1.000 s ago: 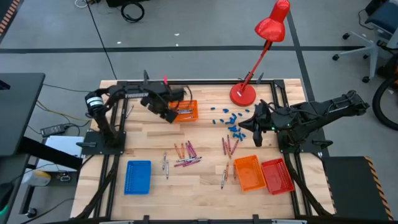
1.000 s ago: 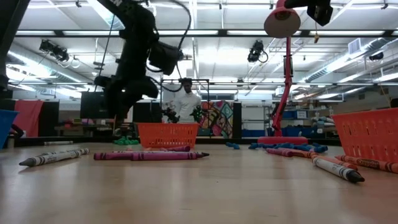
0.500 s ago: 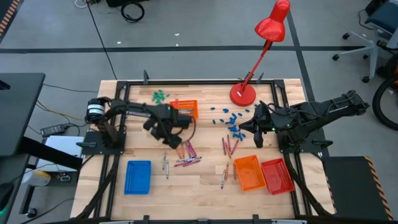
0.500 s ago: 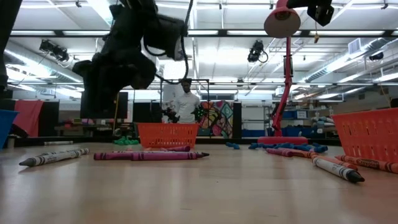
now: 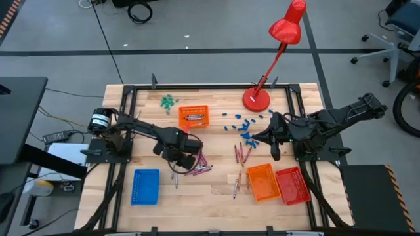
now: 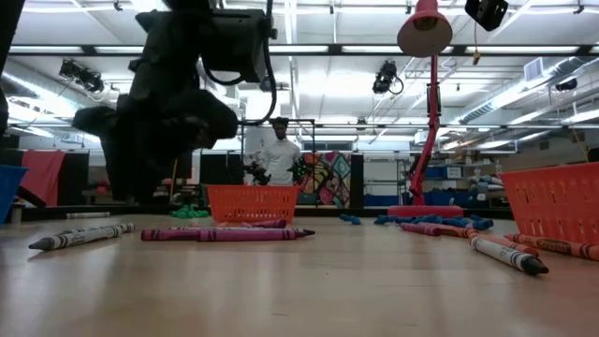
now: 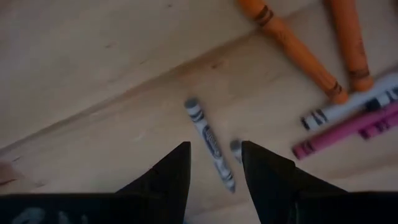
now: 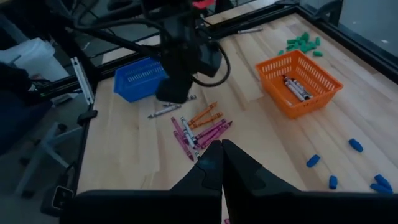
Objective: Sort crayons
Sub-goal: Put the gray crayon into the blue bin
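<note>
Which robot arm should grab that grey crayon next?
The left one, probably. Its gripper hangs right above the grey crayon with jaws open on either side of it. The right gripper is shut and waits far across the table, by the blue pieces.

Both arms matte black, built of jointed tubular links. Left arm (image 5: 134, 126): silver-and-black cylindrical motor housing at its base, 9 o'clock end; black cable looped beside the bulky wrist block. Left gripper (image 7: 211, 171): two dark, wedge-shaped fingers tapering to blunt tips. Right arm (image 5: 328, 123): chunkier angular links. Right gripper (image 8: 222, 163): two slim black fingers with smooth, faintly glossy flat faces.
</note>
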